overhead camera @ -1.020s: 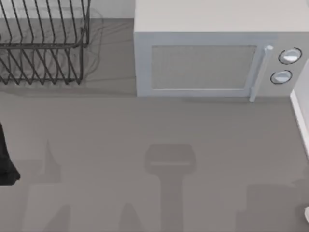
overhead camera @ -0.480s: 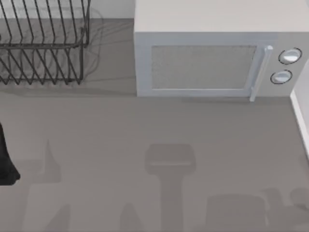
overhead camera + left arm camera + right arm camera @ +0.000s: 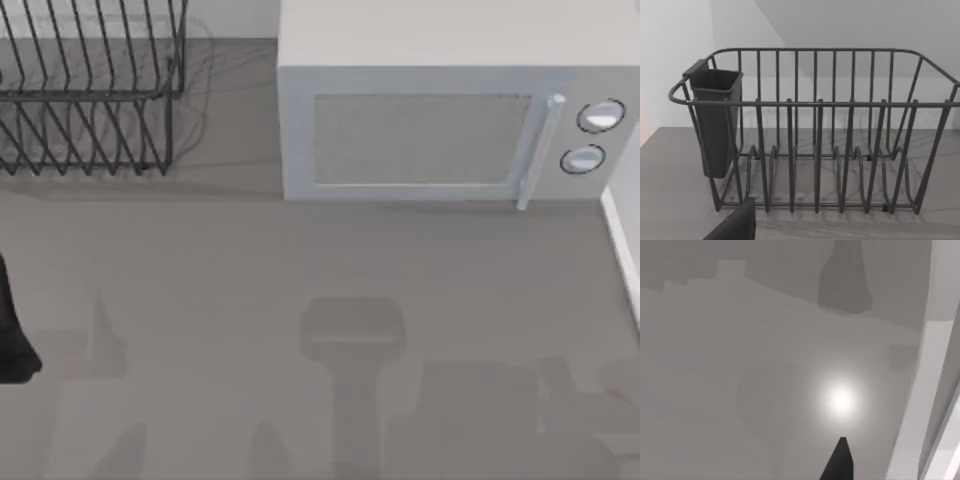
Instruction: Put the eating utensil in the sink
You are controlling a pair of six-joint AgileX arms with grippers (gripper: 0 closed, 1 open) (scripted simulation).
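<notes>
Top view has the microwave [image 3: 440, 130] standing at the back of the grey table [image 3: 300, 270], with the wire dish rack [image 3: 90, 100] just beside it toward the table's left and the left arm [image 3: 12, 330] as a dark shape at the left edge, well forward of the rack. Left wrist view faces that rack [image 3: 815, 145], a dark cutlery cup [image 3: 715, 125] hung on one end of it. Whether either gripper is clenched or released I cannot tell, nor where the eating utensil lies.
</notes>
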